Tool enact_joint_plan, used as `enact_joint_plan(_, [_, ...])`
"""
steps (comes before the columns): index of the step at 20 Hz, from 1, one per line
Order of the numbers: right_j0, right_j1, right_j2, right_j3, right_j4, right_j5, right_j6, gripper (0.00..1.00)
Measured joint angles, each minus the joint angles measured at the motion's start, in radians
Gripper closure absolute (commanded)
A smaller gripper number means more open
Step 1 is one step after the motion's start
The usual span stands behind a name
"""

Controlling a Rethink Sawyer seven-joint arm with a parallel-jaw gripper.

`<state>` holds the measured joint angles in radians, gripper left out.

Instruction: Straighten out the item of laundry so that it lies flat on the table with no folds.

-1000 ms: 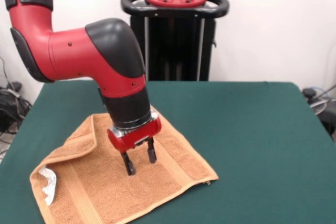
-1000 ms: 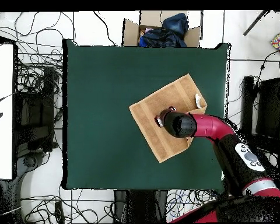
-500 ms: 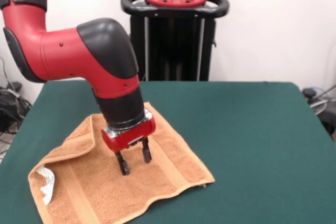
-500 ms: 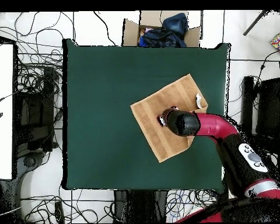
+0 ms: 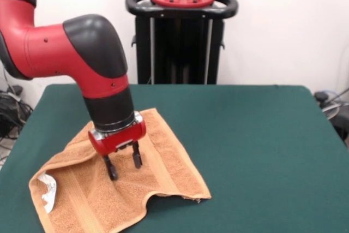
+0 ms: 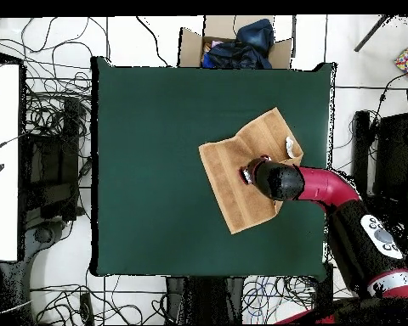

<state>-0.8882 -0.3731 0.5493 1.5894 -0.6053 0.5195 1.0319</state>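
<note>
Orange-tan towel lies on green table, right of table centre, turned diagonal, one edge dented inward. White tag at towel's corner nearest table's right edge. Red arm covers towel's right part; gripper hidden beneath.

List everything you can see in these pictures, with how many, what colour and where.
hand towel: one, orange-tan, rumpled on the table under the gripper
white tag: one, at the towel's corner
table: one, dark green top
cardboard box: one, brown, on the floor beyond the table's top edge in the overhead view, dark blue cloth inside
cables: many, black, on the floor around the table
pedestal: one, black with red top, behind the table
arm: one, red and black
gripper: one, black fingers open, tips on the towel
</note>
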Motion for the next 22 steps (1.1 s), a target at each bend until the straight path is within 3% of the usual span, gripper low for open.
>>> enact_joint_plan(22, [-0.002, -0.079, -0.002, -0.002, -0.005, 0.020, 0.000, 0.00])
